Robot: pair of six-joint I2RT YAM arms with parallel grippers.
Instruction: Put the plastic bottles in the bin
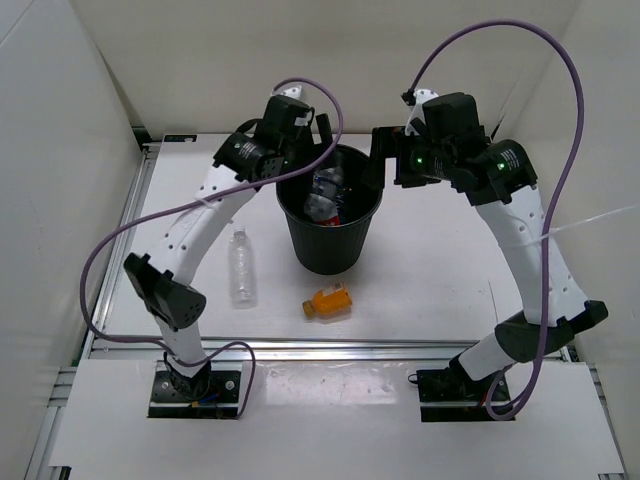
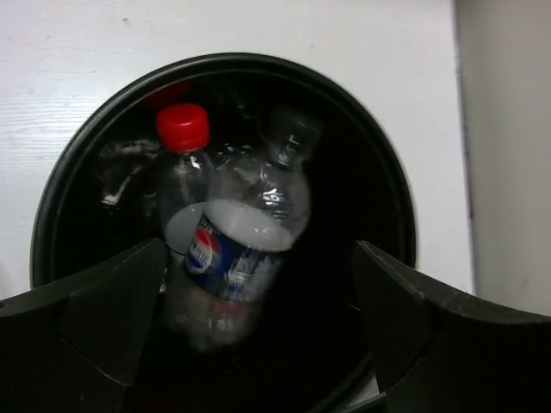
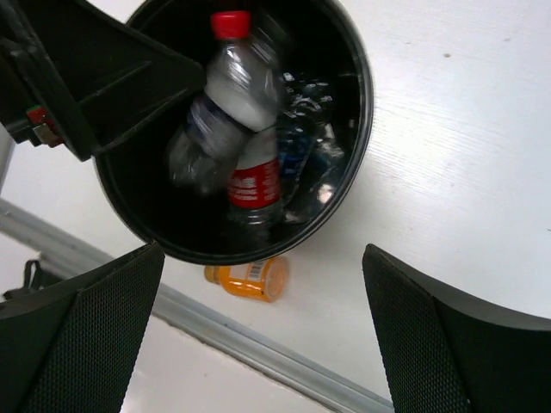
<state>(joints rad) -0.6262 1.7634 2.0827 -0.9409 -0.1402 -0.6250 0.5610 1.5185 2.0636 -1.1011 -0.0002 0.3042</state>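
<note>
Task partly complete. The bin (image 1: 330, 250) stands mid-worktop (image 1: 440, 270) and holds a red-capped bottle (image 2: 181, 172) and a blue-labelled bottle (image 2: 237, 249), the latter blurred and touching neither finger. At least one more bottle, clear and crumpled, lies beneath them. The left hand (image 2: 260, 249) and right hand (image 3: 263, 258) hang over the rim, both spread wide and empty. A clear bottle (image 1: 241, 265) and an orange bottle (image 1: 328, 301) lie outside, near the bin.

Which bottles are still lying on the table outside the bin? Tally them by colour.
Clear bottle: 1
Orange bottle: 1
Total outside the bin: 2
</note>
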